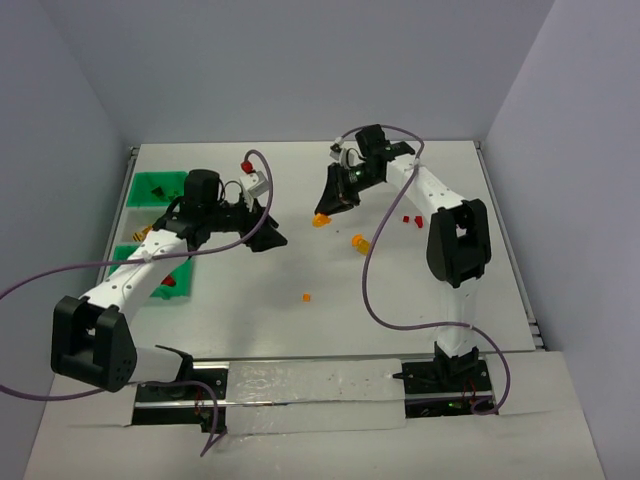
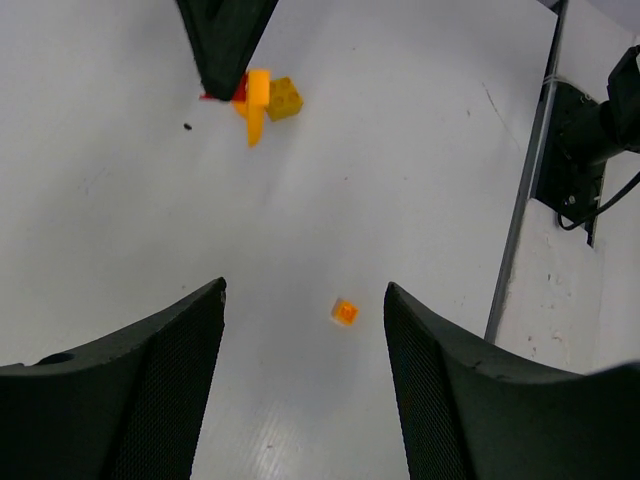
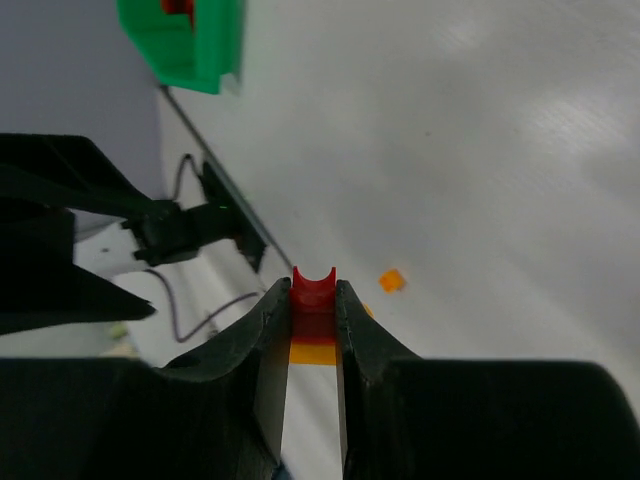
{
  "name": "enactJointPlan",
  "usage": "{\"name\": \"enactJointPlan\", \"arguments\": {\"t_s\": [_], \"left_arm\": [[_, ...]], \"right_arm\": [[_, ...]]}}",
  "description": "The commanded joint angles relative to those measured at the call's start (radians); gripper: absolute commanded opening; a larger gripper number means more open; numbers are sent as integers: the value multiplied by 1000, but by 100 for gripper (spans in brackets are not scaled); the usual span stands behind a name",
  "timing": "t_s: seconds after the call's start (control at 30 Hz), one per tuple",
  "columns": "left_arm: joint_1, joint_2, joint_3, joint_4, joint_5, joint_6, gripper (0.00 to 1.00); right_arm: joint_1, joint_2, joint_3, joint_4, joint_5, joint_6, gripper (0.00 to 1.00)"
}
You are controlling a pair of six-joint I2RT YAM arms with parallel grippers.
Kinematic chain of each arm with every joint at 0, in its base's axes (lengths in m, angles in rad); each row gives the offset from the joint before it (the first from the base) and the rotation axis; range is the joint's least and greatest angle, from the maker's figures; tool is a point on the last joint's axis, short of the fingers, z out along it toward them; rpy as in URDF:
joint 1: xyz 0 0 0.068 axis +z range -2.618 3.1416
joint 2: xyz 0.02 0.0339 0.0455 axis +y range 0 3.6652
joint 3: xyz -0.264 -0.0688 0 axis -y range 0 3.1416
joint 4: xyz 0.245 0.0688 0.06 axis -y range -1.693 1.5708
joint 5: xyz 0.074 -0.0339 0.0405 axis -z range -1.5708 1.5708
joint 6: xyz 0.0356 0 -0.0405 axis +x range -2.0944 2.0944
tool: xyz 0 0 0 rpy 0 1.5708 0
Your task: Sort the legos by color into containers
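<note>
My right gripper point(image 3: 313, 285) is shut on a red brick point(image 3: 313, 297) with an orange brick point(image 3: 313, 352) stuck under it. In the top view it point(image 1: 324, 210) hangs well above the table's middle, the orange part point(image 1: 320, 220) at its tip. My left gripper point(image 2: 305, 290) is open and empty above the table, and a tiny orange brick point(image 2: 344, 312) lies between its fingers below. In the top view it point(image 1: 268, 238) is left of centre. The containers stand at the left edge: a green bin point(image 1: 155, 188), a whitish one point(image 1: 133, 222) and a green one point(image 1: 150, 272).
An orange-yellow brick point(image 1: 360, 241), a tiny orange one point(image 1: 306, 297) and two red ones point(image 1: 411, 219) lie loose on the table. The near green bin holds a red brick point(image 1: 168, 282). A dark yellow brick point(image 2: 284, 98) lies beside the right gripper's tip.
</note>
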Motion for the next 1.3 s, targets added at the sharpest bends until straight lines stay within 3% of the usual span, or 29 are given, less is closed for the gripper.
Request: {"name": "enactJointPlan", "arguments": {"t_s": [0.0, 0.2, 0.5, 0.87, 1.27], "left_arm": [[-33, 11, 1, 153, 31, -40, 70], [-50, 68, -12, 353, 42, -239, 66], [-72, 126, 21, 362, 27, -253, 62], [-91, 181, 44, 328, -1, -231, 62], [-101, 185, 31, 402, 59, -262, 48]], "right_arm": [[5, -1, -63, 205, -215, 191, 0], [5, -39, -229, 448, -324, 437, 0], [5, -68, -385, 724, -417, 697, 0], [7, -93, -448, 880, -452, 826, 0], [22, -101, -477, 955, -469, 884, 0]]}}
